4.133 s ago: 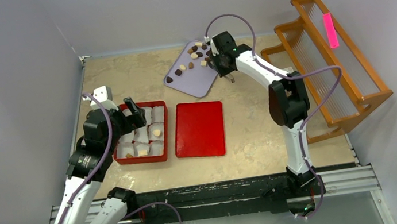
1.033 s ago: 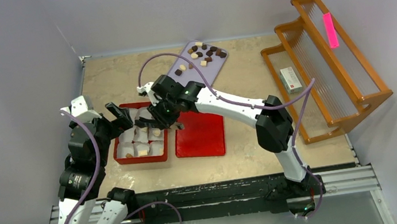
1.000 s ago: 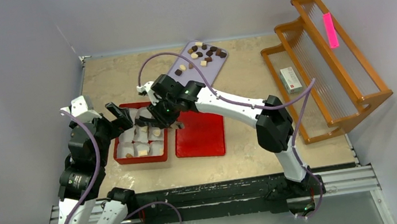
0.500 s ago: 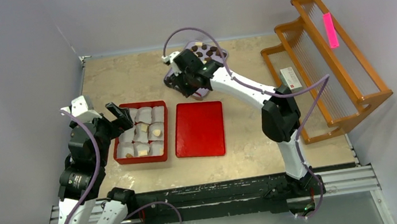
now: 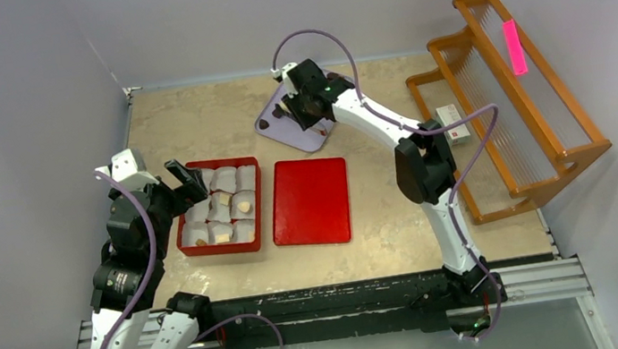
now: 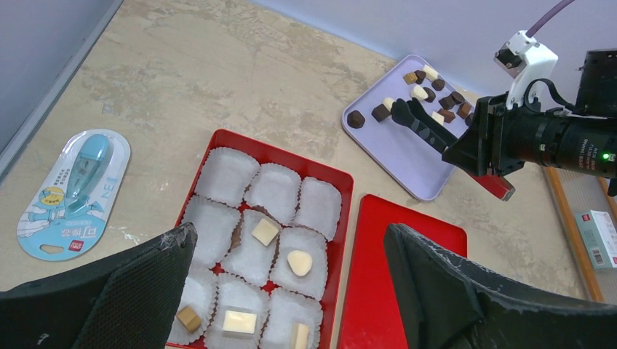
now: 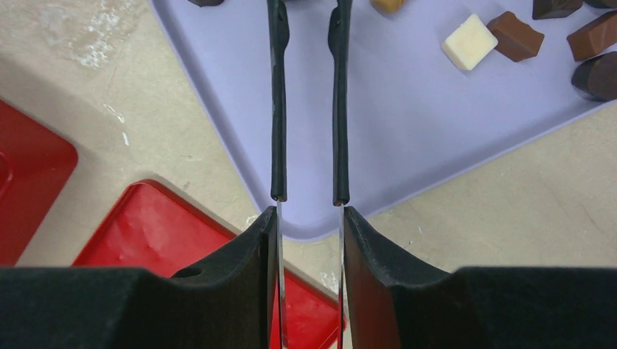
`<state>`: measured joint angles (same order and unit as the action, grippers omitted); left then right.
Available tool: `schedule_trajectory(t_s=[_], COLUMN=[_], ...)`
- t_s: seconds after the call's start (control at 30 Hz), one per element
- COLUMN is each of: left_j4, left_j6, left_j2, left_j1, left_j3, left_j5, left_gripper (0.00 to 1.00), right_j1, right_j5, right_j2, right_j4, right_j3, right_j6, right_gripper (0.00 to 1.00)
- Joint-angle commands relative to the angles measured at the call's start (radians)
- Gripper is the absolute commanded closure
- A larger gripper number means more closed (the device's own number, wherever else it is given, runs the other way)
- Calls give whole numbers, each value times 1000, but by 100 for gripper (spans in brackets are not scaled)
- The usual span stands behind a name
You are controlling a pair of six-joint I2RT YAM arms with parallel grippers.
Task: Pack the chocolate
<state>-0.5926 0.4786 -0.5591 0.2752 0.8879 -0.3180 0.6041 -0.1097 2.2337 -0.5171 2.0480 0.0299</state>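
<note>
Upper centre, top view: right tool (image 5: 301, 108) over the lavender tray (image 5: 311, 138); a second ago it hung over the red box (image 5: 225, 250). Likely a piece delivered, next pick beginning. Left tool (image 5: 188, 174) waits at the box's left edge.

Left wrist view: own jaws spread wide, empty. Several packed pieces (image 6: 265, 232) in cups; loose chocolate (image 6: 420, 92) at the tray's far end, hidden from above.

Right wrist view: only here, narrow gap between jaws, nothing held.
</note>
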Motion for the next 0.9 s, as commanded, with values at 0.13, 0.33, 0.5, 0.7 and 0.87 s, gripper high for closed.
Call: schedule_trajectory(t_s=[0.13,0.33,0.5,0.7,0.87], left_j4=[33,33,33,31,32], left_j6=[0,0,0,2,2], left_j2=[-3,-3,-1,2,4], left_j1=[-8,-8,-8,-8,-8], left_j3=[-3,-3,-3,-3,-4], left_j5=[6,5,4,2,0], left_gripper=[1,1,1,1,1], right_j1=[-8,-8,-9,-8,-8], right_j5=[75,48,18,15,20], right_j2=[21,60,105,160,164], right_j4=[35,14,-8,-32,-25], right_j3=[62,100,150,206,201], right_j6=[60,75,94,97,97], right_gripper=[61,60,59,60,64])
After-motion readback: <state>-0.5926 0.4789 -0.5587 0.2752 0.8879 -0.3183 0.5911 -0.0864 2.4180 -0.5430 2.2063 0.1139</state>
